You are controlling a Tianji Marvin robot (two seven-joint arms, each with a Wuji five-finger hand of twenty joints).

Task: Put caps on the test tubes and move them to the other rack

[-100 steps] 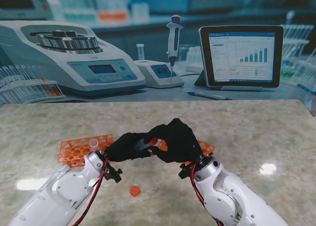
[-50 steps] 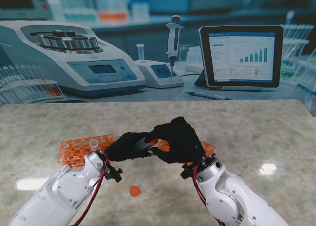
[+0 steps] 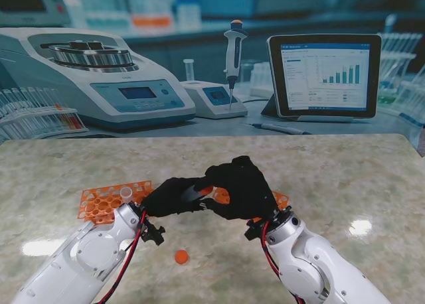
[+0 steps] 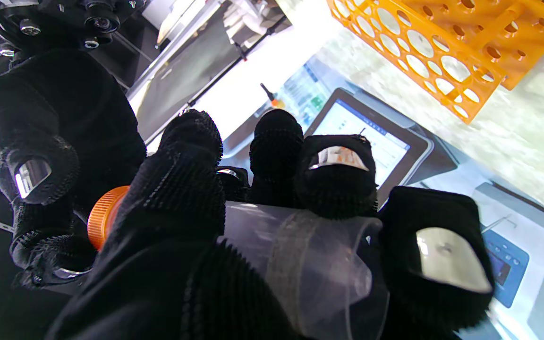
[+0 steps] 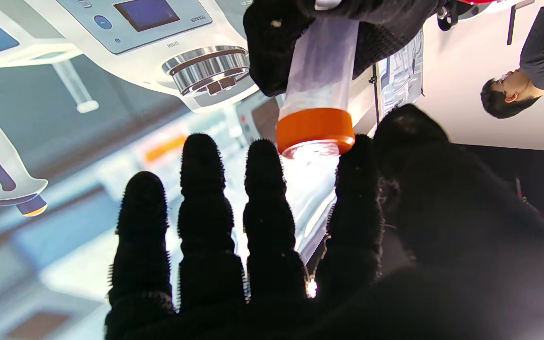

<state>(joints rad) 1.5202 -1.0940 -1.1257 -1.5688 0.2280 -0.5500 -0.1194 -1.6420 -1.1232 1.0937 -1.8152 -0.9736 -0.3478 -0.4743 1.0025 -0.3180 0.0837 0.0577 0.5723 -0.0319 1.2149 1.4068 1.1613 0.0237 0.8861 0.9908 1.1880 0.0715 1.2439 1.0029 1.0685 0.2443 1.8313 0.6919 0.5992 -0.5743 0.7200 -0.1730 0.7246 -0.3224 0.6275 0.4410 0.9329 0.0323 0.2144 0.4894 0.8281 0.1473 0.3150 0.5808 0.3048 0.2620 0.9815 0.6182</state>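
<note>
- between the two black hands, held up over the table, is a clear test tube with an orange cap on its end.
- the left hand is wrapped around the tube, fingers closed on it.
- the right hand touches the cap with its thumb and one finger; its other three fingers stick out straight and apart.
- to my left on the table lies an orange rack with one open tube standing in it.
- a second orange rack peeks out behind the right hand.
- a loose orange cap lies on the table nearer to me, well apart from the racks.
- the table is shiny marble, pale green and cream, with bright light spots.
- behind it hangs a picture of a lab: a centrifuge, a pipette and a tablet showing a bar chart.
- writing on these is too small to read.
- a person with glasses shows in the right wrist view.
</note>
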